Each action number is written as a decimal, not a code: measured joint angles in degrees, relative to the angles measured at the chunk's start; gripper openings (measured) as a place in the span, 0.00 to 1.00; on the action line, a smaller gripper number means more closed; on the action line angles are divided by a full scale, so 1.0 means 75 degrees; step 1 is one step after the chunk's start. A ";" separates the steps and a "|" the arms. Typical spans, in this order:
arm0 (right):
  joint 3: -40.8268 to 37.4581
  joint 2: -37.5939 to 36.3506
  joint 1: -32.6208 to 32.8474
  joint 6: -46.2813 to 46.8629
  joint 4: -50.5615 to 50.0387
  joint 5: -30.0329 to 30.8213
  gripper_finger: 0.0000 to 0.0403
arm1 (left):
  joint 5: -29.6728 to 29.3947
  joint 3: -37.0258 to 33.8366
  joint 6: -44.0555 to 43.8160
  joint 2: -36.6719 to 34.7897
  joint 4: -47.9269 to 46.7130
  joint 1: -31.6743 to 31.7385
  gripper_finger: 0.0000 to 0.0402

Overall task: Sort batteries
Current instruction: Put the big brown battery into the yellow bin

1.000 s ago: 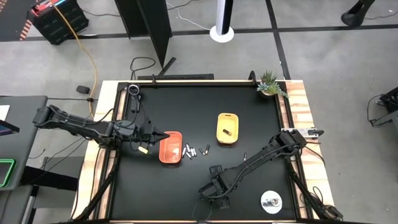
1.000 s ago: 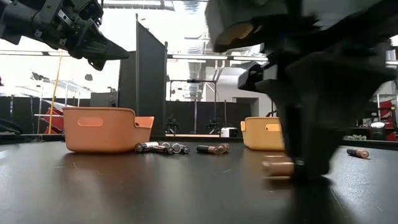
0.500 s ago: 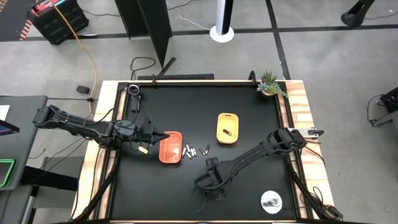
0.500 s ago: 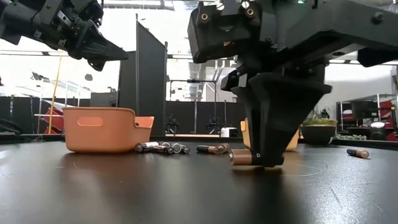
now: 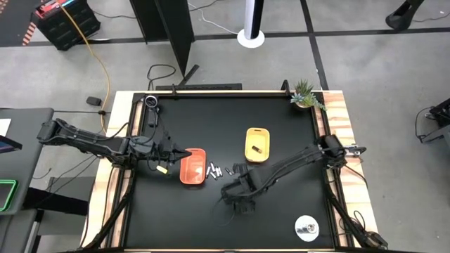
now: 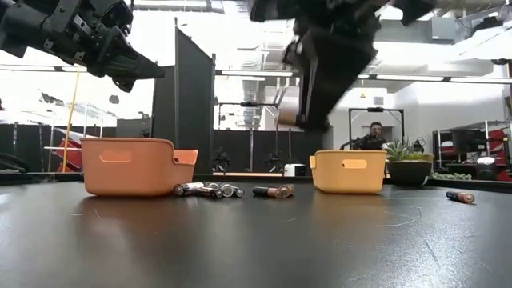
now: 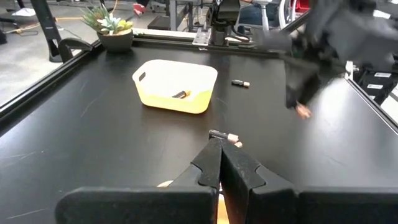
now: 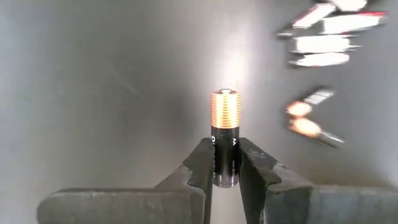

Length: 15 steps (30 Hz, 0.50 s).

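My right gripper (image 8: 224, 163) is over the table's middle (image 5: 239, 195), raised above it in the low view (image 6: 320, 72), and shut on a dark battery with a copper-coloured end (image 8: 224, 134). Several small batteries (image 5: 216, 170) lie loose on the table beside the orange tray (image 5: 193, 166). They also show in the low view (image 6: 210, 190). One battery (image 7: 180, 94) lies inside the yellow tray (image 5: 257, 145). A lone battery (image 5: 277, 175) lies to the right of the trays. My left gripper (image 7: 219, 149) hovers shut just left of the orange tray (image 5: 184, 152). My right gripper pinches the battery between its two fingers (image 8: 202, 163) at its dark end (image 8: 224, 155). The copper-coloured end (image 8: 224, 107) sticks out past the fingertips. The fingers come from above, and the battery is lifted clear of the table (image 7: 303, 111).
A round silver disc (image 5: 306, 227) sits near the table's near right corner. A small potted plant (image 5: 305, 95) stands at the far right corner. Wooden rails edge the black tabletop (image 5: 281, 211). A person (image 6: 372, 136) shows in the room behind the table.
My right gripper has risen from the tabletop and moved toward the far edge, closer to the trays. It has carried the copper-ended battery, which was down at the table a second ago and is now lifted clear.
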 joint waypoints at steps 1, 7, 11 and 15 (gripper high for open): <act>0.0000 -0.0128 -0.0063 -0.0010 -0.0115 0.0107 0.17 | 0.0000 0.0000 0.0000 0.0003 0.0002 0.0002 0.00; -0.0258 -0.0861 -0.0674 -0.0068 -0.1065 0.0654 0.17 | 0.0000 0.0000 0.0003 0.0002 0.0002 0.0000 0.00; -0.0823 -0.1384 -0.1313 -0.0074 -0.1188 0.0682 0.17 | 0.0000 0.0000 0.0000 0.0001 0.0002 0.0000 0.00; -0.1593 -0.1993 -0.1963 -0.0071 -0.1065 0.0709 0.17 | 0.0000 0.0000 0.0000 0.0000 0.0002 0.0000 0.00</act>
